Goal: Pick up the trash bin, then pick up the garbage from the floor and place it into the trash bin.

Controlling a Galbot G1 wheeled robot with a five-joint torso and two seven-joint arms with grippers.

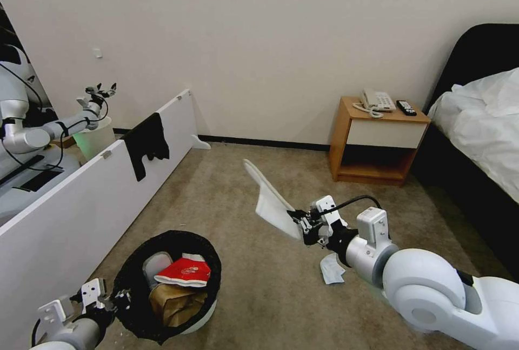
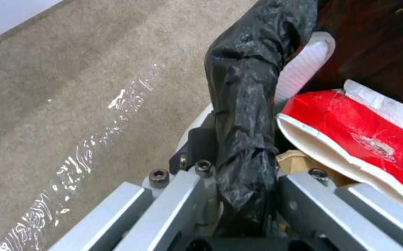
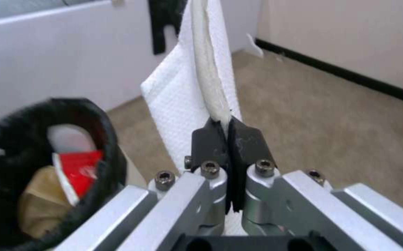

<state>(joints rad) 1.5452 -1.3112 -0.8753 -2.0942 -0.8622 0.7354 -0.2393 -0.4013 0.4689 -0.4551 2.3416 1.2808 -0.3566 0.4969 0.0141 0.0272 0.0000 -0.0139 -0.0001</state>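
The trash bin, white with a black bag over its rim, hangs low at the left with my left gripper shut on the rim. The left wrist view shows that gripper clamped on the black bag fold. Inside lie a red packet, a brown paper bag and a white slipper. My right gripper is shut on another white slipper and holds it in the air to the right of the bin; the pinch shows in the right wrist view. A pale-blue mask lies on the floor below that arm.
A long white panel with a black cloth draped over it runs along the left. A wooden nightstand with a phone stands at the back wall, and a bed is at the right. A strip of clear tape lies on the carpet.
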